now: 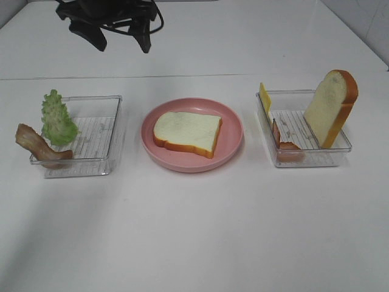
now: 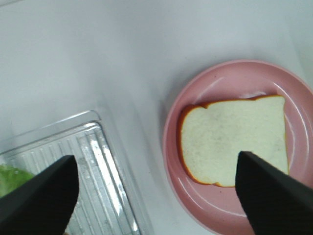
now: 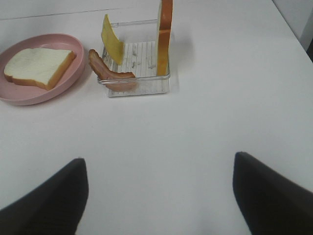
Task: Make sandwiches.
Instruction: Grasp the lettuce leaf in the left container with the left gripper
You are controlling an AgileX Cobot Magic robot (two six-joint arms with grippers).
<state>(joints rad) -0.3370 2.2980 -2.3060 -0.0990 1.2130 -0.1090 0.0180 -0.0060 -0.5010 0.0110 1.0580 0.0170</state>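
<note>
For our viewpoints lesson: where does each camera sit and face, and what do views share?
Exterior high: mounted high, looking down on the table; dark robot parts at far edge.
Left wrist: looks down on pink plate and left tray; open left hand.
Right wrist: slanting toward right tray; open right hand.
All share: plated bread slice.

A: Is there any writing to read in these views?
B: None. No word, label, brand mark or number can be read in any of the three.
A: Not even on the clear trays?
B: No. The clear tray (image 1: 103, 131) at the left of the high view and the clear tray (image 1: 295, 125) at the right show only plain ribbed plastic.
A: What about the middle of the frame?
B: The pink plate (image 1: 232, 141) is bare of print, and so is the bread slice (image 1: 187, 132) lying on it.
</note>
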